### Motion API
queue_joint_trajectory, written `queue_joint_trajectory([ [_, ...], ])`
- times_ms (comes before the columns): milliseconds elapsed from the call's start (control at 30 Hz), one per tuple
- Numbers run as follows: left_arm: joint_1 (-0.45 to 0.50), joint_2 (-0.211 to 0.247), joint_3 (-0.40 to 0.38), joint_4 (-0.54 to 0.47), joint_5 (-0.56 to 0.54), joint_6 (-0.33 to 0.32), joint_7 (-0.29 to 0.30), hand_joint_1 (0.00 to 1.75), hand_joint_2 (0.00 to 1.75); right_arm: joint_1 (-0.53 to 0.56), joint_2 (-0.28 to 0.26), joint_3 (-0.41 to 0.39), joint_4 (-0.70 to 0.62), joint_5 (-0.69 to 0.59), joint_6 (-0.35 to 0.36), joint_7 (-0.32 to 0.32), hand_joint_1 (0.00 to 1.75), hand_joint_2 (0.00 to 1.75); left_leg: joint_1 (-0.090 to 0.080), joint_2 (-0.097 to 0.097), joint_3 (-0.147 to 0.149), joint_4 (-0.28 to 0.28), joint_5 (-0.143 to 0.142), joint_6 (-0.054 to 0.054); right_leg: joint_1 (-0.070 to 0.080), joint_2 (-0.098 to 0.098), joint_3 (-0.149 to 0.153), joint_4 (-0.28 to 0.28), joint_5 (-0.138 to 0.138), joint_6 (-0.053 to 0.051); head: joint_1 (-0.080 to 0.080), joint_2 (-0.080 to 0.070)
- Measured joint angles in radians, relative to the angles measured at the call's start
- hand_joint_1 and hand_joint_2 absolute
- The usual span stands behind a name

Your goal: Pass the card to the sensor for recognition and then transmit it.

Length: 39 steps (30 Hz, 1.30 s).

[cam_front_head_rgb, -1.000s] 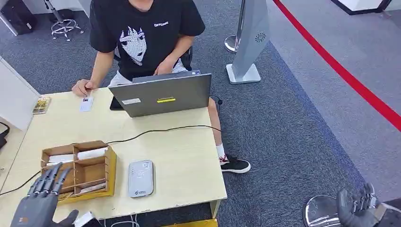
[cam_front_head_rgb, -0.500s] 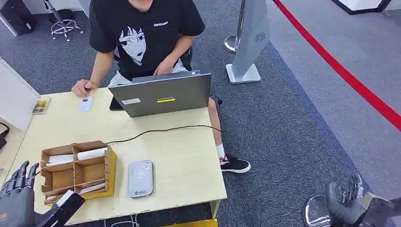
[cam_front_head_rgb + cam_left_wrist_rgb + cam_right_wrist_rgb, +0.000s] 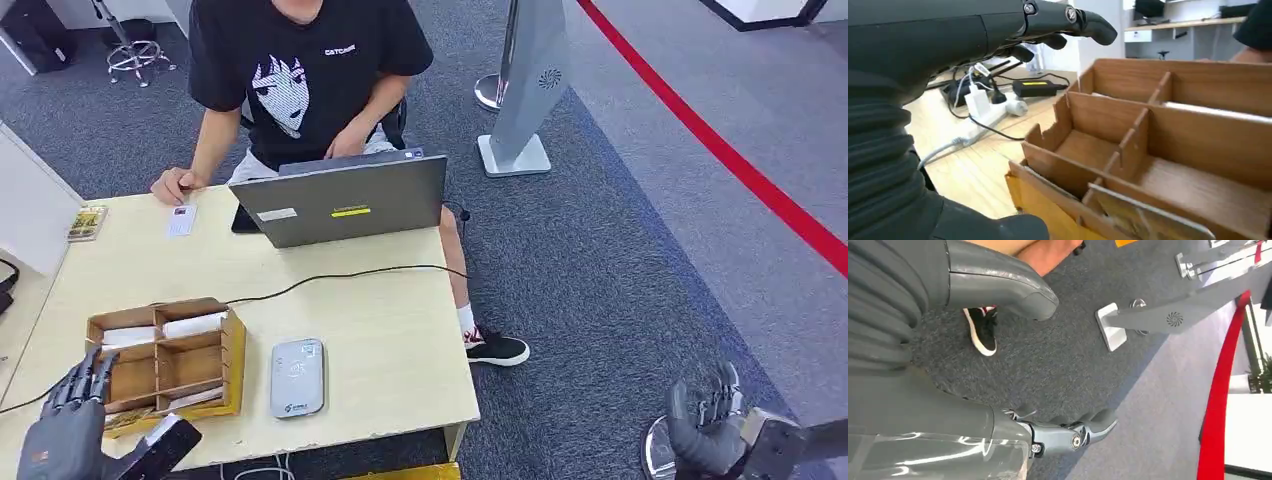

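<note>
1. The robot's left hand hovered at the near-left corner of the pale wooden table, just beside the brown wooden compartment box. Its dark fingers were spread and extended — open, holding nothing. The left wrist view showed the fingers stretched out beside the box without touching them.
2. The box's far compartments held white cards; one more card lay in a near compartment, and the left wrist view showed a card leaning against the box's front wall.
3. The flat grey rounded card sensor lay on the table just to the right of the box, apart from it.
4. The right hand hung low, well off the table over the grey carpet, fingers loosely curled with nothing in them.
5. A person in a black printed T-shirt sat at the far side behind an open grey laptop, one hand resting on the table next to a small white card.
6. A thin black cable ran across the table — from the right edge towards the box.
</note>
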Motion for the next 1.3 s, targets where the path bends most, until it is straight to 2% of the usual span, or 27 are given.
queue_joint_trajectory([
  [133, 0.013, 0.020, -0.049, 0.015, 0.006, 0.000, 0.000, 0.00, 1.75, 0.000, 0.000, 0.000, 0.000, 0.000, 0.000, -0.005, 0.00, 1.75, 0.000, 0.000, 0.000, 0.000, 0.000, 0.000, 0.000, 0.000, 0.000, 0.000, 0.000, 0.000, 0.000, 0.000],
  [367, 0.018, 0.044, -0.085, 0.026, 0.008, -0.002, 0.000, 0.00, 1.75, 0.000, 0.000, 0.000, 0.000, 0.000, 0.000, -0.006, 0.00, 1.75, 0.000, 0.000, 0.000, 0.000, 0.000, 0.000, 0.000, 0.000, 0.000, 0.000, 0.000, 0.000, 0.000, 0.000],
  [567, 0.028, 0.015, -0.147, 0.026, -0.058, -0.008, 0.034, 0.00, 1.75, -0.001, 0.000, -0.010, 0.002, 0.002, 0.019, -0.018, 0.00, 1.75, 0.000, 0.000, -0.001, 0.000, 0.000, 0.000, 0.000, 0.000, 0.000, 0.000, 0.000, 0.000, 0.000, 0.000],
  [667, 0.026, 0.016, -0.175, 0.026, -0.078, 0.007, 0.059, 0.00, 1.75, -0.001, 0.000, -0.012, 0.008, 0.002, 0.021, -0.021, 0.00, 1.75, 0.000, 0.000, 0.000, 0.000, 0.000, 0.000, 0.000, 0.000, 0.000, 0.000, 0.000, 0.000, 0.001, 0.000],
  [700, 0.024, 0.022, -0.184, 0.027, -0.091, 0.016, 0.070, 0.00, 1.75, -0.001, 0.000, -0.013, 0.011, 0.002, 0.023, -0.024, 0.00, 1.75, 0.000, 0.000, 0.000, 0.000, 0.000, 0.000, 0.000, 0.000, 0.000, 0.000, 0.000, 0.000, 0.000, 0.000],
  [800, 0.006, 0.089, -0.204, 0.041, -0.062, 0.019, 0.072, 0.00, 1.75, -0.001, 0.000, -0.010, 0.013, 0.003, 0.032, -0.028, 0.00, 1.75, 0.001, 0.000, 0.000, 0.000, 0.000, 0.000, 0.000, 0.000, 0.000, 0.000, 0.000, 0.000, 0.000, 0.000],
  [933, -0.021, 0.150, -0.204, 0.053, -0.018, -0.011, 0.061, 0.00, 1.75, -0.002, 0.000, -0.009, 0.014, 0.003, 0.033, -0.028, 0.00, 1.75, 0.001, 0.000, 0.000, 0.000, 0.000, 0.000, 0.001, 0.000, 0.000, 0.001, 0.000, 0.000, 0.000, 0.000],
  [1067, -0.028, 0.177, -0.204, 0.056, -0.010, -0.019, 0.060, 0.00, 1.75, -0.002, 0.000, -0.010, 0.017, 0.004, 0.033, -0.030, 0.00, 1.75, 0.001, 0.000, 0.000, 0.000, 0.000, 0.000, 0.001, 0.000, 0.000, 0.001, 0.000, 0.000, 0.000, 0.000],
  [1300, -0.028, 0.196, -0.204, 0.060, -0.011, -0.016, 0.060, 0.00, 1.75, -0.002, 0.000, -0.011, 0.026, 0.003, 0.032, -0.038, 0.00, 1.75, 0.000, 0.000, 0.000, 0.000, 0.000, 0.000, 0.000, 0.000, 0.000, 0.000, 0.000, 0.000, 0.000, 0.000],
])
